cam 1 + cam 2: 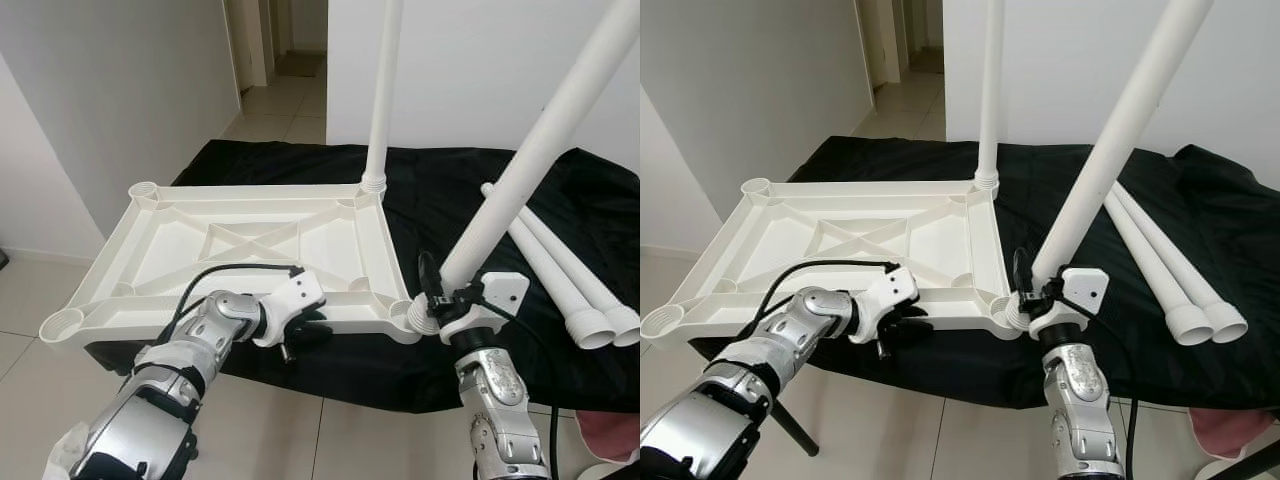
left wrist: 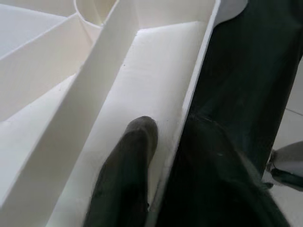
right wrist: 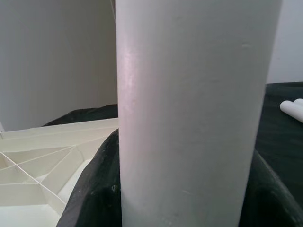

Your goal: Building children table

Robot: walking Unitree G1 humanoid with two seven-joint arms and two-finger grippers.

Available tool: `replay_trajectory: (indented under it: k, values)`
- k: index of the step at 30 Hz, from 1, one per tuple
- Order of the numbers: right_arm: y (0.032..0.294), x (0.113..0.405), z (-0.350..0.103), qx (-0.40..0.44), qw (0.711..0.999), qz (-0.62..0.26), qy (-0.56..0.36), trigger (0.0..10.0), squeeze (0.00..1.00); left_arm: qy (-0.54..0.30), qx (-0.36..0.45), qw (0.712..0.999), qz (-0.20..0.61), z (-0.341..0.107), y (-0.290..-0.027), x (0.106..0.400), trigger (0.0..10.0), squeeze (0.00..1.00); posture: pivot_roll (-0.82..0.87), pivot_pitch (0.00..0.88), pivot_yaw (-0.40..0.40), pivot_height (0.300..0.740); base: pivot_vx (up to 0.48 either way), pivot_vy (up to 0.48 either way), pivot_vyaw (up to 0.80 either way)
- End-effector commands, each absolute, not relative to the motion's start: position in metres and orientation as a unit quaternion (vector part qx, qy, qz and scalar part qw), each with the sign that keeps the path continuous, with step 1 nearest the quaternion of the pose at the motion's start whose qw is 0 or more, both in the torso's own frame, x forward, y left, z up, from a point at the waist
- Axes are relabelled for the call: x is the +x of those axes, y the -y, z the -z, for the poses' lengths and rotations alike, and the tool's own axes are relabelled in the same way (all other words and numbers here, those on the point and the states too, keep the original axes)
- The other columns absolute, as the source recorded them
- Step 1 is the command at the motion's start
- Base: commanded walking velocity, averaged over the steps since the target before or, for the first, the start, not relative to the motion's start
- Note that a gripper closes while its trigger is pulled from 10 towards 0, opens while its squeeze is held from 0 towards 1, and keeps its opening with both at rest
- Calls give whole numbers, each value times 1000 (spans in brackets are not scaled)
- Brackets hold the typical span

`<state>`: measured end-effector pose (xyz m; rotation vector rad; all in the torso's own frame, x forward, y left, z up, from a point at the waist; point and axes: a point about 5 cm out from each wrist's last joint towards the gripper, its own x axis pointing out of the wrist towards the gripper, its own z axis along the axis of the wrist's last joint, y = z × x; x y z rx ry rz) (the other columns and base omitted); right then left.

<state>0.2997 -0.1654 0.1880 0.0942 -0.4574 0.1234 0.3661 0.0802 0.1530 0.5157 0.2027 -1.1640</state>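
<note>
A white plastic tabletop (image 1: 180,250) lies upside down on a black-covered table. One white leg (image 1: 383,100) stands upright in its far right corner socket. My right gripper (image 1: 440,300) is shut on a second white leg (image 1: 530,150), which leans to the right with its foot at the near right corner socket (image 1: 415,318). My left gripper (image 1: 305,335) is shut on the tabletop's near rim; in the left wrist view one finger (image 2: 128,165) lies inside the rim wall and the other outside it.
Two more white legs (image 1: 560,275) lie side by side on the black cover (image 1: 450,200) at the right. Tiled floor runs under the table's near edge, and a hallway opens behind. White walls stand left and behind.
</note>
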Motion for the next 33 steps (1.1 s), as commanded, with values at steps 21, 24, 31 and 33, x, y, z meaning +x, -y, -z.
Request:
replay_trajectory:
  k: [21, 24, 31, 33]
  values:
    - [141, 311, -185, -5, 970, -122, 209, 10000, 0, 68, 41, 863, 499, -202, -82, 332, 10000, 0, 16, 134, 46, 740, 0, 0, 0]
    - [141, 311, -185, -7, 970, -123, 208, 10000, 0, 66, 33, 864, 498, -202, -82, 331, 10000, 0, 18, 134, 40, 740, 0, 0, 0]
    - [148, 314, -196, -10, 966, -112, 231, 10000, 0, 67, 10, 881, 468, -213, -90, 320, 10000, 0, 26, 133, 20, 740, 0, 0, 0]
    - [149, 314, -188, -11, 969, -113, 217, 10000, 0, 66, 6, 884, 463, -212, -90, 317, 10000, 0, 26, 133, 19, 740, 0, 0, 0]
